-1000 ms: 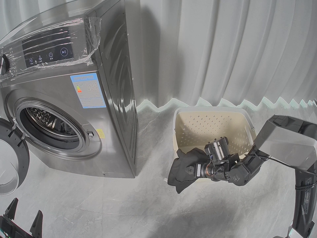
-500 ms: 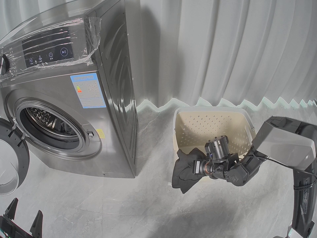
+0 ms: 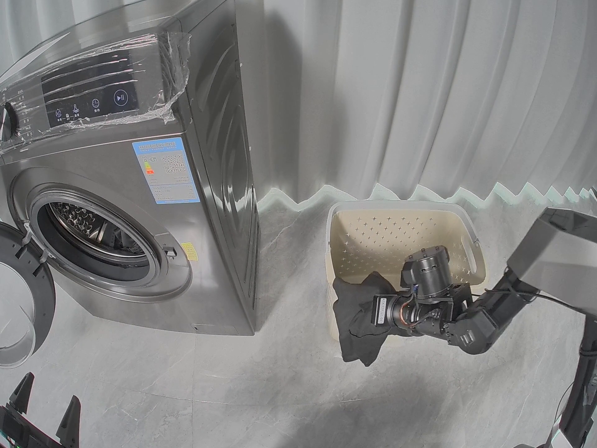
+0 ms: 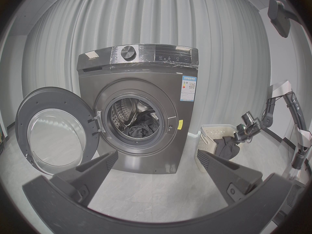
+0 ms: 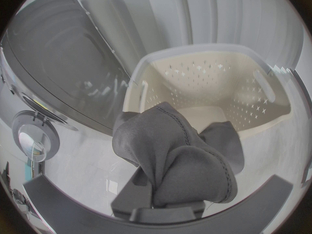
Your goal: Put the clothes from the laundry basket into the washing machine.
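Observation:
A dark grey garment [image 3: 357, 322] hangs over the near left corner of the cream laundry basket [image 3: 404, 234], with my right gripper [image 3: 371, 312] shut on it. In the right wrist view the cloth [image 5: 175, 153] bunches over the gripper [image 5: 162, 197], and the basket [image 5: 211, 78] behind holds nothing else I can see. The washing machine [image 3: 124, 175] stands to the left with its round door [image 3: 18, 306] swung open. Dark clothes [image 4: 141, 129] lie inside the drum. My left gripper [image 3: 43, 406] hangs low at the near left, open, facing the drum [image 4: 136, 121].
White curtains [image 3: 435, 82] close off the back. Bare grey floor [image 3: 249, 381] lies between the washer and the basket. The open door [image 4: 55, 130] juts out on the washer's left side.
My right arm has risen a little, lifting the garment with it at the basket's near edge. The left gripper has kept still.

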### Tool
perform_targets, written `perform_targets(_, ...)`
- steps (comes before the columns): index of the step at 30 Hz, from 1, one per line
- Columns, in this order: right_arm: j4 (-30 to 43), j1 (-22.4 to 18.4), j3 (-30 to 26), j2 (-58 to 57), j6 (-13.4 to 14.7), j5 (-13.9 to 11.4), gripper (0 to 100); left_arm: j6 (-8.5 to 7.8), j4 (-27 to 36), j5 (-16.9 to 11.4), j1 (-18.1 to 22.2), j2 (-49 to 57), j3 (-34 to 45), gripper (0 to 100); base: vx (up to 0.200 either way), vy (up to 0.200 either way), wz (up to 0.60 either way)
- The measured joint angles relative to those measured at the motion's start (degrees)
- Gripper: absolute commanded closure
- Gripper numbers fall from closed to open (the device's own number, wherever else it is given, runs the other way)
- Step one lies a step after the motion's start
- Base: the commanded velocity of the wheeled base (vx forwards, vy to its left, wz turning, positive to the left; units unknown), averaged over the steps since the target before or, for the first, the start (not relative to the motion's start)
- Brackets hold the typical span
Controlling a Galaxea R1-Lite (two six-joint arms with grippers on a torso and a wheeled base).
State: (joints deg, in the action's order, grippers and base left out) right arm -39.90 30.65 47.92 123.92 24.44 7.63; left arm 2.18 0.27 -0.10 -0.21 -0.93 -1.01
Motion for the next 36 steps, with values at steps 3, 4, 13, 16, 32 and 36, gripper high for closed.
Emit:
perform_targets(3, -2.6, 1.18, -3.94, -5.42, -0.17, 0.6, 100, 0.0, 0.0, 0.0, 0.0, 0.0, 0.0, 0, 0.0, 0.0, 0.0)
perform_targets(4, -3.72, 1.71, -5.42, -7.57, -0.26, 0.82, 100, 0.0, 0.0, 0.0, 0.0, 0.0, 0.0, 0, 0.0, 0.0, 0.0)
perform_targets(13, -15.08, 8.02, -18.54, -28.16, -3.38, 1.17, 100, 0.02, 0.0, 0.0, 0.0, 0.0, 0.0, 0, 0.0, 0.0, 0.0)
perform_targets(16, -17.77, 9.12, -22.67, -35.13, -4.41, 1.07, 100, 0.02, 0.0, 0.0, 0.0, 0.0, 0.0, 0, 0.0, 0.0, 0.0)
perform_targets(32, -13.45, 9.73, -24.16, -48.56, -9.01, 2.88, 100, -0.35, -0.09, -0.15, -0.04, 0.0, 0.0, 0, -0.05, 0.0, 0.0)
perform_targets(36, -13.03, 9.25, -25.55, -48.42, -9.06, 3.43, 100, -0.13, -0.06, -0.11, 0.0, 0.0, 0.0, 0, -0.2, 0.0, 0.0)
